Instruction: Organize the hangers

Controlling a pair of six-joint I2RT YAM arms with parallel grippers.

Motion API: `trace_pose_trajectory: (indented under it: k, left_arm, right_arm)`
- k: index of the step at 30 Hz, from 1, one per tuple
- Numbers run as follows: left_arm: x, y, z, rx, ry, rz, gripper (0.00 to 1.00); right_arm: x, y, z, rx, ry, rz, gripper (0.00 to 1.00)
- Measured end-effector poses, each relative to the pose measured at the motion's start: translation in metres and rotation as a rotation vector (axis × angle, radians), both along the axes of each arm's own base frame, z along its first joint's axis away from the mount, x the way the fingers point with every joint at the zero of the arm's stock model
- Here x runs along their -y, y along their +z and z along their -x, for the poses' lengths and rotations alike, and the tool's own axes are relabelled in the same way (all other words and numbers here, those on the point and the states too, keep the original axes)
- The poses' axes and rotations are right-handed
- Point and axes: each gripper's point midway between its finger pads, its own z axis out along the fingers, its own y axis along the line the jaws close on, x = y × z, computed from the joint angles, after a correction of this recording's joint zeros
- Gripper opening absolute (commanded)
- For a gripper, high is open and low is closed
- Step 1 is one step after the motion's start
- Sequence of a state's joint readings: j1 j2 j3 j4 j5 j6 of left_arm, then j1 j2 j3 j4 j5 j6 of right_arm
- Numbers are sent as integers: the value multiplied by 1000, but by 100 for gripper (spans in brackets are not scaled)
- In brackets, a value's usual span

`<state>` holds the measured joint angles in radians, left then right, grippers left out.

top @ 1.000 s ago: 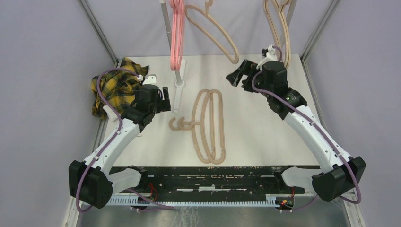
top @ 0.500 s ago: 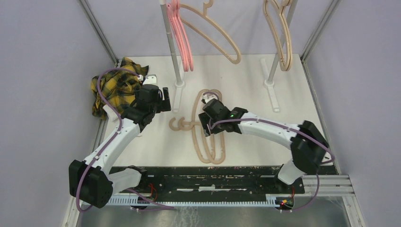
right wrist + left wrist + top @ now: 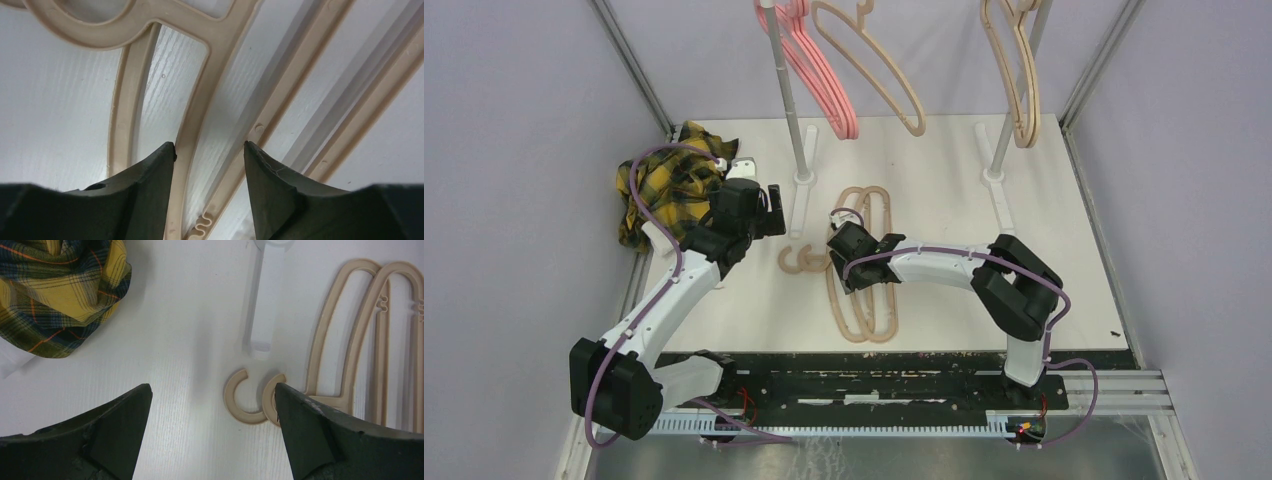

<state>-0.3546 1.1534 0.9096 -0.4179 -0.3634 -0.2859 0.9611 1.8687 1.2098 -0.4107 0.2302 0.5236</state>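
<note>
Two beige hangers [image 3: 871, 322] lie overlapped flat on the white table, their hooks [image 3: 795, 262] pointing left. My right gripper [image 3: 855, 270] is down over them near the neck. In the right wrist view its jaws [image 3: 210, 144] stand partly open astride a hanger bar [image 3: 192, 125]; the left finger touches it and a gap shows at the right finger. My left gripper [image 3: 776, 210] hovers open left of the hooks [image 3: 245, 402], with nothing between its fingers [image 3: 211, 387]. Pink hangers [image 3: 822, 72] and a beige hanger [image 3: 876, 72] hang at the back, more beige ones [image 3: 1016, 85] at the back right.
A yellow-black plaid cloth [image 3: 669, 180] lies bunched at the table's left edge, also visible in the left wrist view [image 3: 60, 290]. Two white rack posts [image 3: 788, 100] [image 3: 1007, 135] stand on flat feet [image 3: 265, 305] at the back of the table.
My right arm swung from the back right rack down onto the hangers on the table and its jaws narrowed. The pink hangers swung rightward. The left arm stayed still.
</note>
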Motion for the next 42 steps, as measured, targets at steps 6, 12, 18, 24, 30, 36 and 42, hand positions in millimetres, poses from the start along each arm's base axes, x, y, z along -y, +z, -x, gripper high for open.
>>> trace_pose_trajectory:
  k: [6, 12, 18, 24, 30, 36, 42]
  left_arm:
    - [0, 0, 0, 0, 0, 0, 99]
    - [0, 0, 0, 0, 0, 0, 99]
    - [0, -2, 0, -5, 0, -2, 99]
    - [0, -2, 0, -5, 0, -2, 99]
    - [0, -2, 0, -5, 0, -2, 99]
    - [0, -2, 0, -5, 0, -2, 99]
    - [0, -2, 0, -5, 1, -2, 99]
  right_arm:
    - [1, -8, -3, 18, -19, 8, 59]
    - [2, -5, 1, 68, -15, 46, 60]
    - [1, -3, 11, 77, 5, 73, 59]
    - [1, -10, 7, 86, -9, 83, 38]
    - [1, -10, 4, 109, -35, 67, 23]
    - [15, -4, 10, 118, -36, 72, 19]
    - [30, 51, 24, 143, -18, -27, 19]
